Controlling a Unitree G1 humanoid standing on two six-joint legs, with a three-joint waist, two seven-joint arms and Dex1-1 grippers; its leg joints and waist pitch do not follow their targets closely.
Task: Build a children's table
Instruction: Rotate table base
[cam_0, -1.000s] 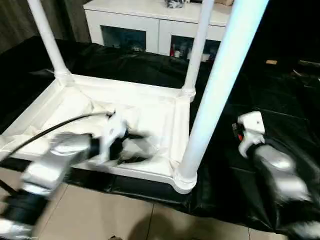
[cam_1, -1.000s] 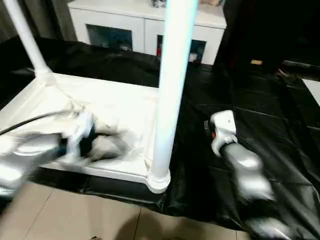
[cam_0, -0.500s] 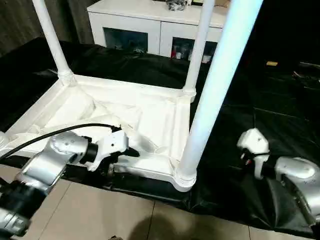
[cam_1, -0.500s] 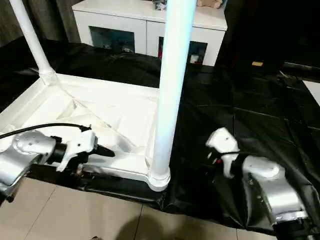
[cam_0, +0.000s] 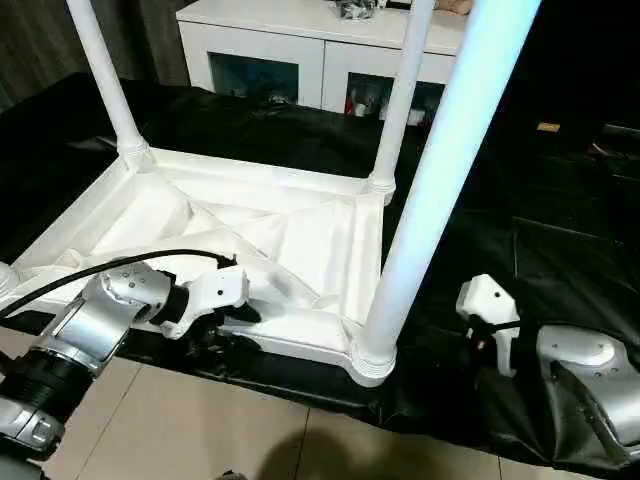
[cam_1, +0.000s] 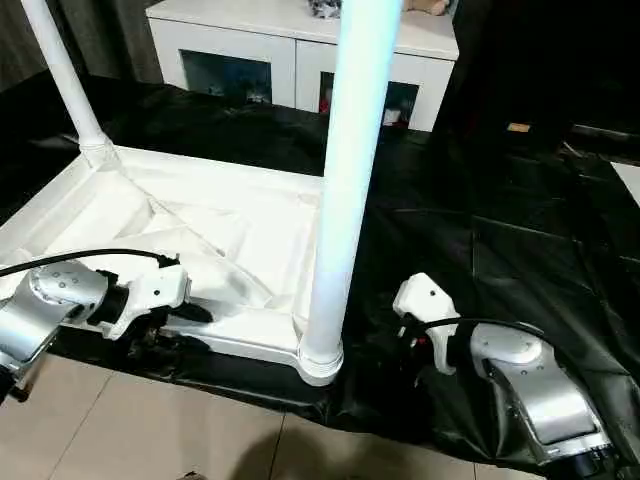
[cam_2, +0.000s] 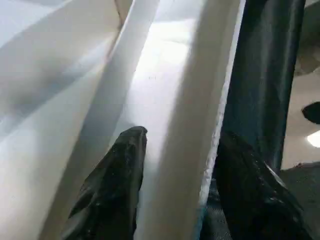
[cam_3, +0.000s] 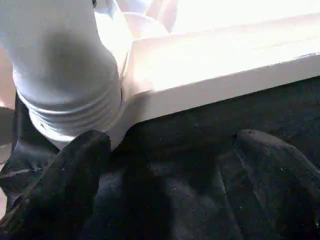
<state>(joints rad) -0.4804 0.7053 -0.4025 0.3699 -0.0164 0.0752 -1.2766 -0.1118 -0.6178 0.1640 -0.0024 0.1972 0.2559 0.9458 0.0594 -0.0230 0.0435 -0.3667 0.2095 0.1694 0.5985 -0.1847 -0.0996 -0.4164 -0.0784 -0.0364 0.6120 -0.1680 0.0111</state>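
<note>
The white children's table lies upside down on a black sheet, its ribbed underside (cam_0: 290, 235) facing up. Three legs stand upright: far left (cam_0: 100, 70), far right (cam_0: 400, 100) and near right (cam_0: 435, 190). My left gripper (cam_2: 180, 150) is open at the near rim (cam_0: 300, 330), one finger (cam_2: 117, 175) inside it and the other finger (cam_2: 250, 185) outside. My right gripper (cam_3: 170, 165) is open and low over the sheet. It faces the near right corner socket (cam_3: 75, 115), just short of it.
A white cabinet (cam_0: 300, 40) with glass-fronted doors stands behind the table. The black sheet (cam_0: 560, 230) spreads to the right, wrinkled. Tiled floor (cam_0: 200, 420) begins just in front of the near rim. A black cable (cam_0: 90, 270) loops over my left forearm.
My left gripper came down from over the underside and now straddles the near rim. My right gripper dropped and moved left toward the near right corner.
</note>
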